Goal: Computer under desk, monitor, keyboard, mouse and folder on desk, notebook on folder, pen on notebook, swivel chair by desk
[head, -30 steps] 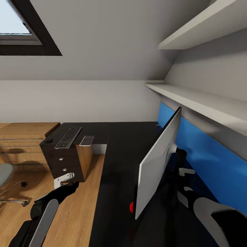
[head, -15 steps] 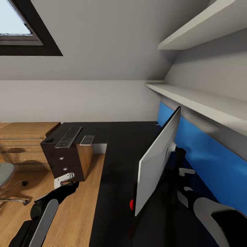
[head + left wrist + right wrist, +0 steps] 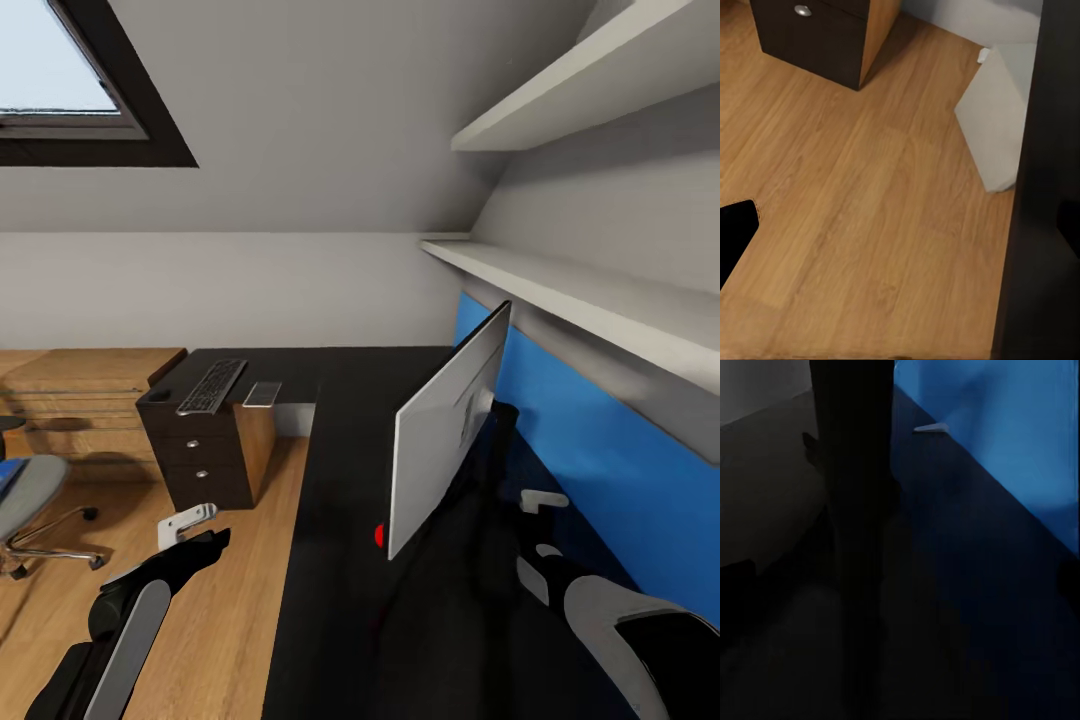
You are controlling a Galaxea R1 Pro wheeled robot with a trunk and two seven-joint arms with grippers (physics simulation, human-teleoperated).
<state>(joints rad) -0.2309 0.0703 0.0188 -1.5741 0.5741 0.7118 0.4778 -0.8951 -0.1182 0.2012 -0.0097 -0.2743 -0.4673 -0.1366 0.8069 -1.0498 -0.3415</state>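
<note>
The monitor stands on the black desk, angled, with a red dot at its lower corner. At the desk's far left end lie the keyboard and, beside it, the grey notebook. The swivel chair stands on the floor at the left with the blue folder on its seat. My left gripper hangs open over the floor. Behind the monitor, near its neck, my right gripper is open. The computer and pen are out of view.
Black drawers with silver knobs and a white pedestal leg hold up the desk. A low wooden shelf unit stands by the back wall. Grey shelves run above a blue wall panel. A skylight is at the upper left.
The whole view has shifted as the camera moved back and left. The chair and the blue folder on it now show more. Both arms hold the same pose.
</note>
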